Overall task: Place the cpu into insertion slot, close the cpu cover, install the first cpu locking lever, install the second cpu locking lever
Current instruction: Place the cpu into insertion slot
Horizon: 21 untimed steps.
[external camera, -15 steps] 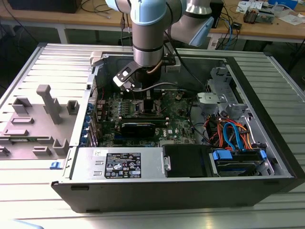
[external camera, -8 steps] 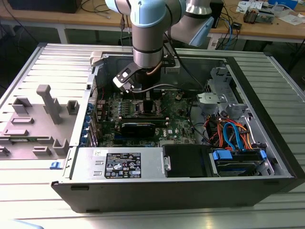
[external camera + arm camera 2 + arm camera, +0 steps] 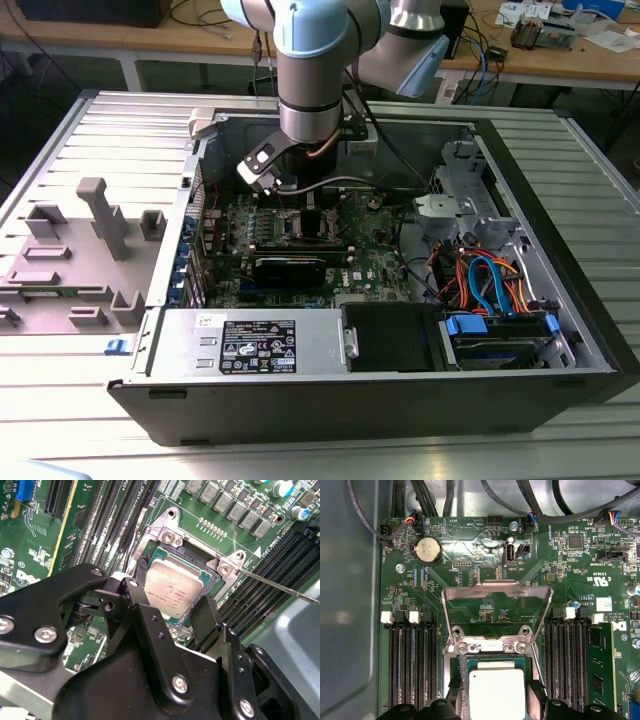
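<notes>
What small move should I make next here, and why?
Probably keep adjusting the cpu into the insertion slot: the cpu is not seated yet, with a strip of contacts still bare along one side, and the cpu cover stands open, not yet closed.

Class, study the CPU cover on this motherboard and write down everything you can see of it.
The cpu cover is a thin, shiny silvery metal frame with one large central window, through which the green board shows. It stands open, swung back from the insertion slot, held at its hinge edge near two screws. It leaves the cpu uncovered.
</notes>
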{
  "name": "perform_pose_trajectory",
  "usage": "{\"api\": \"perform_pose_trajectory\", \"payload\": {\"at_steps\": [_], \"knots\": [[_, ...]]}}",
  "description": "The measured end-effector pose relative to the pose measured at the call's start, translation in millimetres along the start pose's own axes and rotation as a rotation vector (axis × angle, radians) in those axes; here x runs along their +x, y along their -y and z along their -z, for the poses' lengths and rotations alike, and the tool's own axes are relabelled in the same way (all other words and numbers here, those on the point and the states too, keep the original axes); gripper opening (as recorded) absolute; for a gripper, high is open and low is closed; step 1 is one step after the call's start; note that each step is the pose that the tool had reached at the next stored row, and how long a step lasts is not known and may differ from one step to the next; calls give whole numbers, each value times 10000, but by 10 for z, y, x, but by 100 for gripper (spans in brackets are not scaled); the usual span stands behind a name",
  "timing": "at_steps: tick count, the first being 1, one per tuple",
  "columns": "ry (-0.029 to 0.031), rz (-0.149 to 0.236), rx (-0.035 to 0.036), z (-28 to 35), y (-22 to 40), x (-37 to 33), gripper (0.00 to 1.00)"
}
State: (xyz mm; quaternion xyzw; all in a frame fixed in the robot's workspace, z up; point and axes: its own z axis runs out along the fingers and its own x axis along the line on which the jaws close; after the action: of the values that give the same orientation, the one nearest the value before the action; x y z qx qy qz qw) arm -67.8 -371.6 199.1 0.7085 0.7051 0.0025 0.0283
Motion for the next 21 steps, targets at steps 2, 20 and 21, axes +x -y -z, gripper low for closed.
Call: {"api": "perform_pose_trajectory", "payload": {"at_steps": [2, 20, 21], "knots": [[-1, 0, 1, 0, 0, 0, 62], [-41, 0, 12, 24, -2, 27, 62], [-75, -3, 10, 22, -1, 27, 62]]}}
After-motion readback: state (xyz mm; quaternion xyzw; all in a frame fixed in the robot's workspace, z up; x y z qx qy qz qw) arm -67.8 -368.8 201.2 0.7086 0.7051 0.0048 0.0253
